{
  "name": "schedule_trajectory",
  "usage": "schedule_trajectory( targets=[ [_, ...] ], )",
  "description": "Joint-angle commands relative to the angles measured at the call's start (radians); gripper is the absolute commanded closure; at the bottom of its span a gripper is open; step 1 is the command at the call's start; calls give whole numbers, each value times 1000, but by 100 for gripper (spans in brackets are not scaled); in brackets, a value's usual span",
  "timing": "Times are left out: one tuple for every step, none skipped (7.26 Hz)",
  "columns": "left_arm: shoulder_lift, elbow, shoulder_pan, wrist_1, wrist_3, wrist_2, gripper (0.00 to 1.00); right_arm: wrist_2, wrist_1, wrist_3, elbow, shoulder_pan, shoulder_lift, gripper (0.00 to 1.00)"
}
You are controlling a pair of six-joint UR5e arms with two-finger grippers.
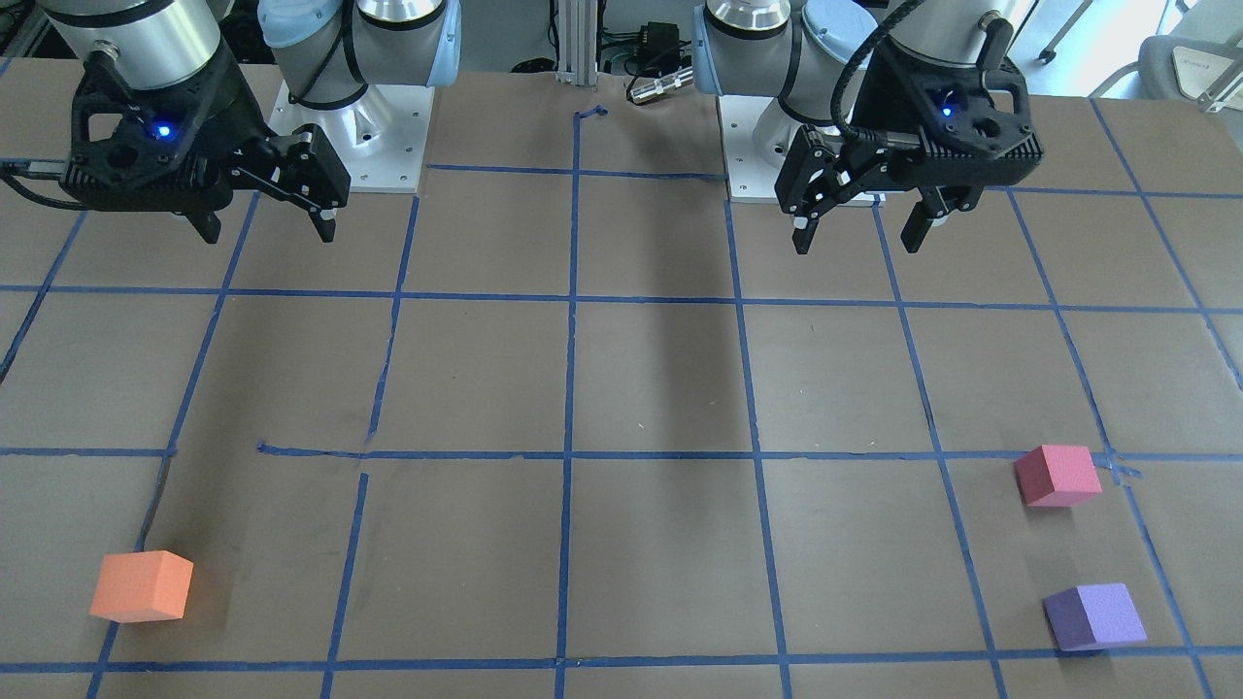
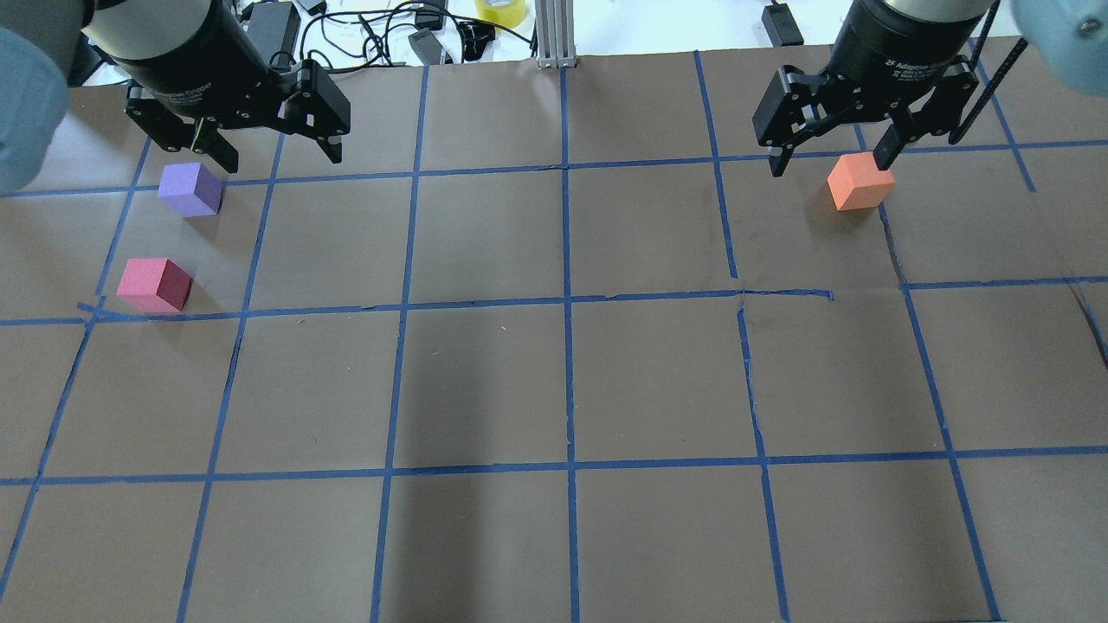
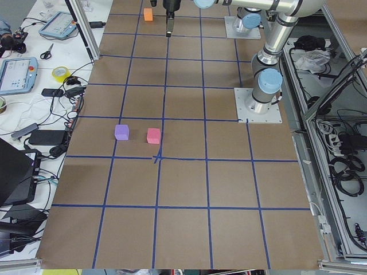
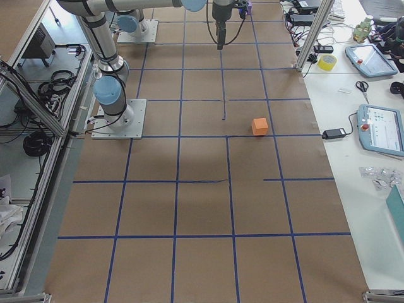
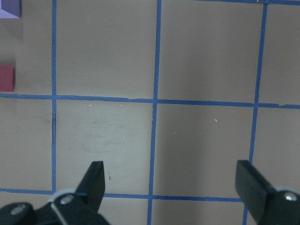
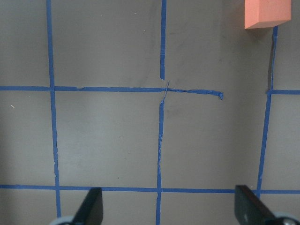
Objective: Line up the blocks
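Jaws hang spread and empty on both arms (nothing lined up yet), left arm (image 2: 173, 52) nearer the pinkish-red block (image 2: 154, 285), purple block (image 2: 190, 189) near it, orange block (image 2: 859, 181) well apart.

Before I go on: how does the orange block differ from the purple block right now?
Colour: the orange block is orange, the purple block purple. Side: the orange block lies on the robot's right, the purple block on its left. Company: the orange block stands alone; the purple block has the pinkish-red block close beside it, not touching. Shared: both are like-sized cubes lying flat, neither held.
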Motion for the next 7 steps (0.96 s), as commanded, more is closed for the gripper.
schedule_trajectory(
  targets=[
    [0,-27,-4,27,-2,2,0,0,3,-6,0,0,4,0],
    [4,-31,-4,35,-2,3,0,1,6,-2,1,0,1,0],
    [6,-31,-2,35,-2,2,0,-1,4,-2,1,0,1,0],
    [4,-31,-2,41,-2,-3,0,1,-2,8,-2,-2,7,0],
    [1,-21,3,44,-2,-14,0,-19,-2,8,-2,-2,10,0],
    [-2,-22,1,46,-2,-14,0,-19,-2,8,-2,-3,1,0],
    [-2,-27,1,56,-2,-12,0,-16,-2,7,-2,-4,6,0]
  ],
)
